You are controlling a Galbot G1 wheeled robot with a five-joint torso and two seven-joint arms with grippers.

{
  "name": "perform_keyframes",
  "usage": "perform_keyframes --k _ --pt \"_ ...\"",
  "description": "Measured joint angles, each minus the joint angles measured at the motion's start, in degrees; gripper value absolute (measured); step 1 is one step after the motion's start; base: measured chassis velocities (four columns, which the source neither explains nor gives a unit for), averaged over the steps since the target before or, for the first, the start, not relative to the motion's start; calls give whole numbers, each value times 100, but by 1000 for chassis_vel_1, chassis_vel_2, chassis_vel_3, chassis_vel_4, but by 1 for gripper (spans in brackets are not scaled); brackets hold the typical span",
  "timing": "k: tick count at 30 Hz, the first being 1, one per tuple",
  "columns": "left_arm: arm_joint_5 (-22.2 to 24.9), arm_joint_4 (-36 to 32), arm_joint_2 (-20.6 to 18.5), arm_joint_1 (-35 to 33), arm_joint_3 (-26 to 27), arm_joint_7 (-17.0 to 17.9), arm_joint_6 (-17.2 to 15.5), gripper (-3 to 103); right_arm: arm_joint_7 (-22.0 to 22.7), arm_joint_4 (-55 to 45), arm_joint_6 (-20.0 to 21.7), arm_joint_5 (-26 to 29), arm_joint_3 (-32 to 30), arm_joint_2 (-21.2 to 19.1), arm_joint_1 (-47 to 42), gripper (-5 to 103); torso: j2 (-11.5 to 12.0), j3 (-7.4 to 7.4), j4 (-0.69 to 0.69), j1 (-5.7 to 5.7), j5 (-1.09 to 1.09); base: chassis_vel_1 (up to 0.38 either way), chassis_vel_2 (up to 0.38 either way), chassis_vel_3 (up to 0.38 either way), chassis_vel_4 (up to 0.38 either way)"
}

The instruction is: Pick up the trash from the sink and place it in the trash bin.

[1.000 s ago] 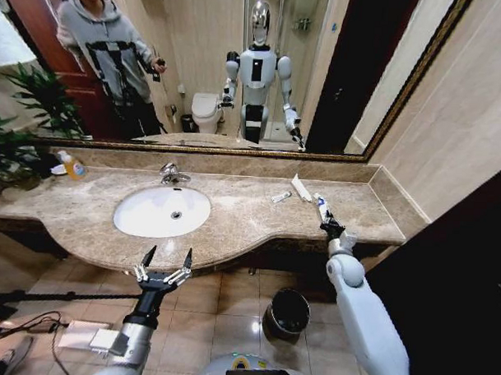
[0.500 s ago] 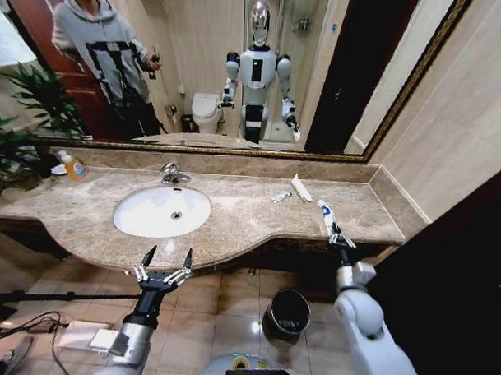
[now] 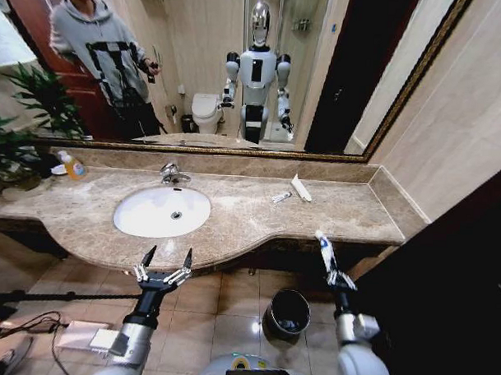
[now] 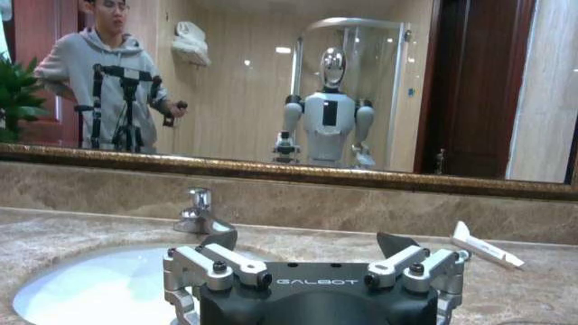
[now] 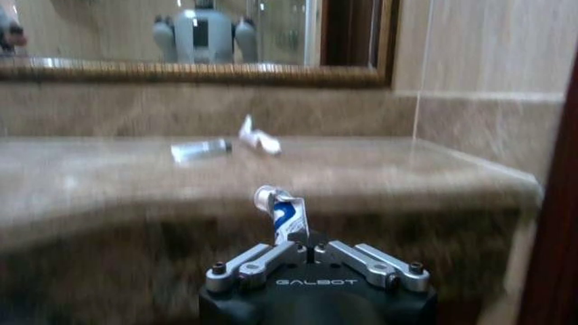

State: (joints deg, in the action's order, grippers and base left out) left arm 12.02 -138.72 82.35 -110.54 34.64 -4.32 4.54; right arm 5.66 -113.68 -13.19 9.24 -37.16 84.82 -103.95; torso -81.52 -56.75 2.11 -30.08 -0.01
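One tube [image 3: 324,249] — right end effector [image 3: 339,280] off countertop edge [image 3: 314,240].

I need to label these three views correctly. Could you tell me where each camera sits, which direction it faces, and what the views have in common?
Head view: on the head, facing forward and down at the sink; both arms show, left gripper open, right gripper gripping a blue-marked tube near the trash bin.
Left wrist view: behind its gripper, facing the faucet and mirror.
Right wrist view: behind its gripper, facing the counter edge.
Shared: all three show the white tube lying on the countertop.
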Motion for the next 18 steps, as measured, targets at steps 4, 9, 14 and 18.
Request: perform_keyframes --k 4,9,14,18 --pt "0 0 0 0 0 0 0 100 -8 590 -374 -1 46 -10 -223 0 0 0 -1 0 0 0 0 0 0" --pt "0 0 0 0 0 0 0 100 8 1377 -573 -142 99 -33 -170 0 0 0 -1 0 1 0 0 0 0" --pt "0 0 0 0 0 0 0 100 62 2471 -645 -277 135 -82 204 0 1 -1 0 -1 1 0 0 0 0" --pt "0 0 0 0 0 0 0 100 73 3258 -707 -309 190 -139 596 0 0 -1 -1 -1 2 0 0 0 0"
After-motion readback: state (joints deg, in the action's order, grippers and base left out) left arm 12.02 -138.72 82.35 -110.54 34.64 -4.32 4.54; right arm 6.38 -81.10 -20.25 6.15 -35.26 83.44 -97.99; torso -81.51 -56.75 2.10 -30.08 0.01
